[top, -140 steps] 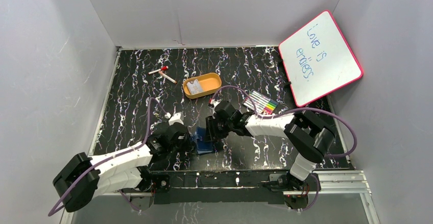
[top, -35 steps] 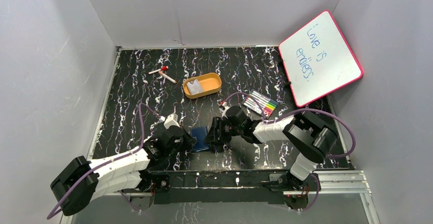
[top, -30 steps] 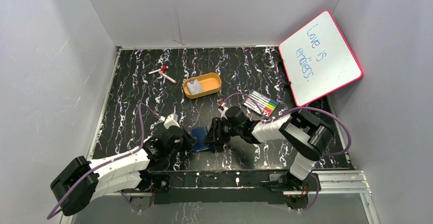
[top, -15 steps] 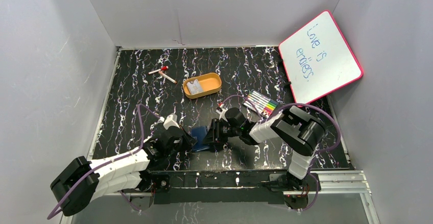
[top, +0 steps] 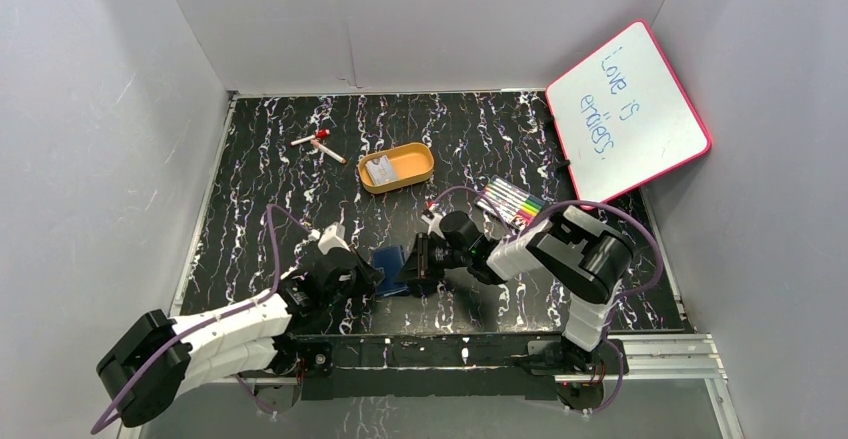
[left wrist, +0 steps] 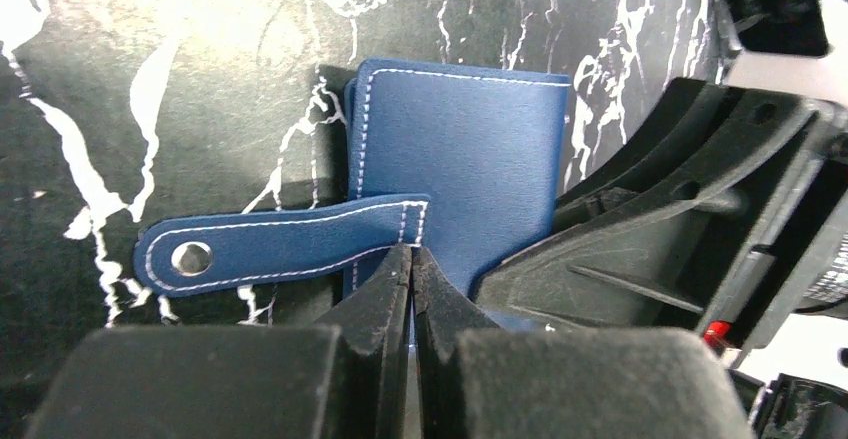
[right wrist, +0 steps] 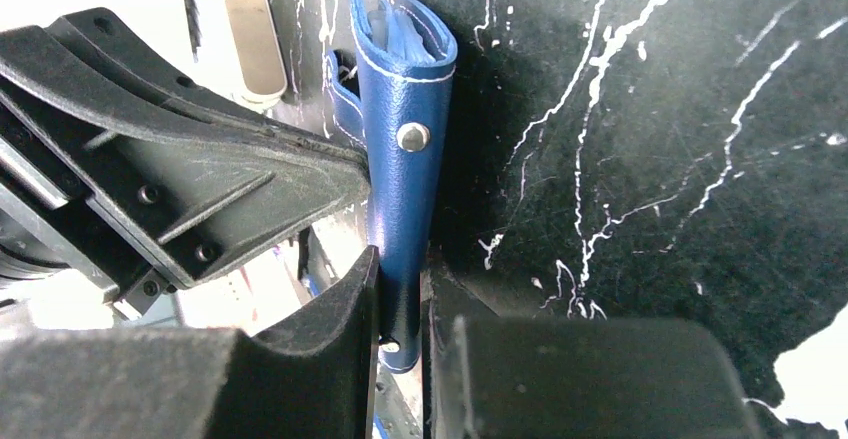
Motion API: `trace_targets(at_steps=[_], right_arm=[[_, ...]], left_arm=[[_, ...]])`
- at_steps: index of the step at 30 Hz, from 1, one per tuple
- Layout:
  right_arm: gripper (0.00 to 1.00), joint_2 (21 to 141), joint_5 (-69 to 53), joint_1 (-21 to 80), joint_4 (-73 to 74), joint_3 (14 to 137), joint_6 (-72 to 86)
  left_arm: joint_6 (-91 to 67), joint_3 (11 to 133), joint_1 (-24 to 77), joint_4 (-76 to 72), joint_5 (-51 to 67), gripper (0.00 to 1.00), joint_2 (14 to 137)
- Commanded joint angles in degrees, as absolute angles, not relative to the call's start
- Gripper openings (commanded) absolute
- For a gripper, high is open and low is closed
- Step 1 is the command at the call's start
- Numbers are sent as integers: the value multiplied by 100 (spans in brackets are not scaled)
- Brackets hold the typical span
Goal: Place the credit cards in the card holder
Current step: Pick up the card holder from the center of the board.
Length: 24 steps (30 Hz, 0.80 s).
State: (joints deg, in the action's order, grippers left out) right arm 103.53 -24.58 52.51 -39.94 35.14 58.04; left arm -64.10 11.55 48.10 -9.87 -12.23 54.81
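Observation:
The navy card holder (top: 388,259) sits near the table's front between both grippers. In the right wrist view it (right wrist: 402,159) stands on edge, folded, snap stud outward, with pale blue inner layers showing at its top. My right gripper (right wrist: 402,294) is shut on its near end. In the left wrist view the card holder (left wrist: 470,149) shows its flat face, with the snap tab (left wrist: 280,244) pointing left. My left gripper (left wrist: 410,255) is shut, pinching the holder's edge at the tab's base. A grey-white credit card (top: 380,170) lies in the orange tray (top: 415,157).
A striped pack of coloured markers (top: 510,202) lies just behind the right arm. A red and white pen (top: 318,142) lies at the back left. A pink-framed whiteboard (top: 627,112) leans against the right wall. Grey walls enclose the table.
Since 4.7 s ago the card holder has gone from lying lower and flatter to folded between both grippers. Over the last second the right gripper has closed and the right arm's elbow has shifted slightly left.

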Motion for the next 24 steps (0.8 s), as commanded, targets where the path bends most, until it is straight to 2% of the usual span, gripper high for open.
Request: trace_targets(at_steps=[1, 3, 7, 10, 17, 24], right_arm=[[0, 9829, -2256, 5395, -3435, 3848, 5117], [0, 9450, -2005, 5404, -2737, 3995, 4638], [0, 8687, -1348, 5401, -1178, 4520, 3661], [0, 8289, -705, 5399, -170, 5079, 2852], [0, 7994, 938, 5399, 1589, 6541, 995], [0, 8028, 1764, 5409, 2413, 7604, 282]], left_arm=[[-6112, 1116, 4784, 390, -1536, 0, 5206], [-6018, 1357, 4777, 816, -1643, 7, 4780], [-5778, 2082, 4769, 1447, -1922, 41, 4074], [-5598, 2870, 4760, 1867, -2221, 55, 3981], [-4957, 4725, 4756, 1802, -2512, 74, 4474], [-4982, 5895, 4755, 1630, -2341, 77, 5385]])
